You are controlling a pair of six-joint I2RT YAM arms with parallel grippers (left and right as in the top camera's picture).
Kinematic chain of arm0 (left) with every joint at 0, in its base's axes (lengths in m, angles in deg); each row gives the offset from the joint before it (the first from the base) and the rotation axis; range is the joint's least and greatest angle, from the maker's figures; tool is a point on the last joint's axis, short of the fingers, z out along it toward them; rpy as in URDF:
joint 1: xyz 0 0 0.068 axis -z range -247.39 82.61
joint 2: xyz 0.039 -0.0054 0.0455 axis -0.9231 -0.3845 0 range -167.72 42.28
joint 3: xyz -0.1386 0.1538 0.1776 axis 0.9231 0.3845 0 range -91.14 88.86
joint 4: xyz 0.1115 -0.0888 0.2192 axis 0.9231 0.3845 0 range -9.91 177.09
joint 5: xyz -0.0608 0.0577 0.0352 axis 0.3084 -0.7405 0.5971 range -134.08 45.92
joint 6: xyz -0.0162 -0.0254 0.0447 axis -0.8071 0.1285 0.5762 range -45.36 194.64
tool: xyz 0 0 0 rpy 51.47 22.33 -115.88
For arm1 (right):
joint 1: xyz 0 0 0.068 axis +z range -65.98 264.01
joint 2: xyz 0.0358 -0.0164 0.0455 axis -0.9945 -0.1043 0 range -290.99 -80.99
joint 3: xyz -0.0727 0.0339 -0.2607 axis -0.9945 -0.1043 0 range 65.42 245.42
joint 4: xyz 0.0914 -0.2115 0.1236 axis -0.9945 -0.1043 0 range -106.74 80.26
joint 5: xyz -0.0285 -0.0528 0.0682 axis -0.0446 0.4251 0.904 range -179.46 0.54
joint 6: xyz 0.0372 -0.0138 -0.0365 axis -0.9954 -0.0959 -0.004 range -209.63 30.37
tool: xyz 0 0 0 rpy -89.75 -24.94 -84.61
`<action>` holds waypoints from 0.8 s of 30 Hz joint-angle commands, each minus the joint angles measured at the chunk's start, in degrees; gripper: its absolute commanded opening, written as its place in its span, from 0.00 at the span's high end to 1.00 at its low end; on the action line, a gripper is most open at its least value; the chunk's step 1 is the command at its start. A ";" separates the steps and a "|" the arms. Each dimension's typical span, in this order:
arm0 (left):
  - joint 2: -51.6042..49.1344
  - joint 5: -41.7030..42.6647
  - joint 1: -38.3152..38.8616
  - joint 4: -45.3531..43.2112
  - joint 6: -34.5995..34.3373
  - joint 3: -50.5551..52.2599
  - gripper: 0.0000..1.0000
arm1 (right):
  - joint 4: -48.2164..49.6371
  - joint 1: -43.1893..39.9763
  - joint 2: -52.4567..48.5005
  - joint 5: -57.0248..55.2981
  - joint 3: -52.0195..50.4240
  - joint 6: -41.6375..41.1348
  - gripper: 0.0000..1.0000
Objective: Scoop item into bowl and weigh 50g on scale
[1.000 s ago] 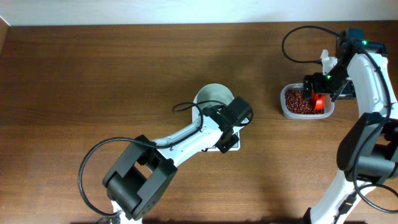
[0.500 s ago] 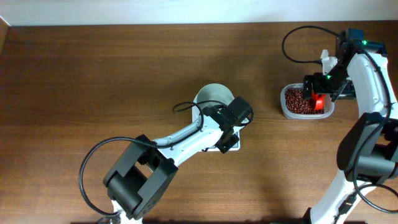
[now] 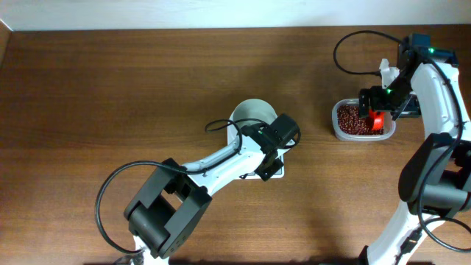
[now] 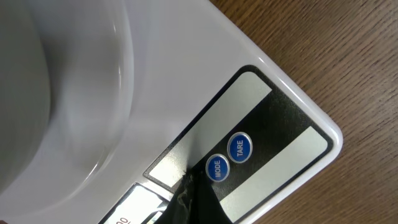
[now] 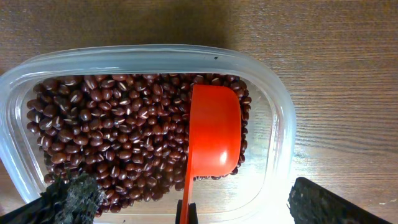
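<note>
Brown wooden table (image 3: 110, 88) stretched widest toward nine o'clock. At centre, a small round white bowl (image 3: 249, 112) sat on the flat white scale (image 4: 261, 81), with the clenched left gripper (image 4: 188, 196) at its buttons. At two o'clock, dark red-brown beans (image 5: 118, 137) lay in a clear plastic tub (image 5: 278, 124). The right gripper (image 5: 186, 205) was released, straddling a red plastic scoop (image 5: 214, 124).

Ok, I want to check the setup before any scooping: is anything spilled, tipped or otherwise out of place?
Nothing stands out. The beans all lie inside the clear tub, with the red scoop resting on them, and none show outside it. The white bowl sits upright on the scale.
</note>
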 commanded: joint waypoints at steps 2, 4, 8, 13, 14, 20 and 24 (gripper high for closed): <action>-5.64 -3.26 -1.03 -0.04 -0.94 1.20 1.00 | 0.02 -0.11 -0.48 -0.50 -0.35 -0.20 0.01; -6.86 -3.23 -1.07 1.11 -0.96 -0.13 1.00 | 0.02 -0.11 -0.48 -0.50 -0.35 -0.20 0.01; -8.39 -3.26 -0.96 2.62 -0.96 -1.84 1.00 | 0.02 -0.11 -0.48 -0.50 -0.35 -0.20 0.01; -7.58 -3.02 -0.96 2.86 -0.96 -3.08 1.00 | 0.02 -0.11 -0.48 -0.50 -0.35 -0.20 0.01; -6.12 -3.02 -0.96 2.95 -0.96 -3.30 1.00 | 0.02 -0.11 -0.48 -0.50 -0.35 -0.20 0.01; 11.65 0.66 -1.81 5.64 -2.51 -3.48 1.00 | 0.02 -0.11 -0.48 -0.50 -0.35 -0.20 0.01; 24.68 7.41 -1.81 5.40 -2.47 -3.48 1.00 | 0.02 -0.11 -0.48 -0.50 -0.35 -0.20 0.01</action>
